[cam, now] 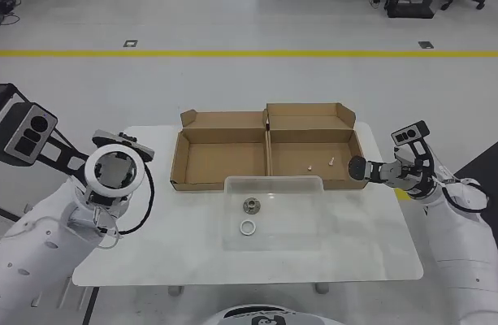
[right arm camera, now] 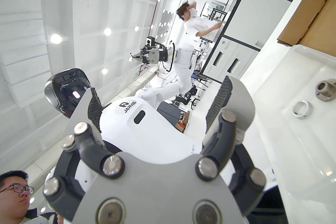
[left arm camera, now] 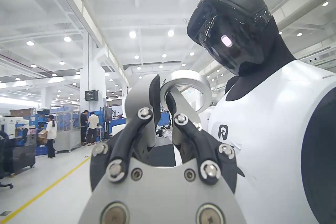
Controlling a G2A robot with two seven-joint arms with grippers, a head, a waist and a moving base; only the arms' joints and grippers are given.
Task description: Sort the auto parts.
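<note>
Cardboard: a left box (cam: pixel 177 162) and a right box (cam: pixel 309 134) stand side by side, touching, along the far edge of the white tabletop (cam: pixel 370 236). The right box holds two small fasteners (cam: pixel 331 160). A clear tray (cam: pixel 273 179) sits mid-tabletop just in front of them, holding a flanged hub (cam: pixel 251 204) and a white ring (cam: pixel 248 227), which lie apart. Bare tabletop runs along both side edges and the near edge. The left jaws, raised at the left edge, are clamped on a large metal ring (left arm camera: pixel 183 76). The right jaws, by the right box's near right corner, stand wide apart, holding nothing.
</note>
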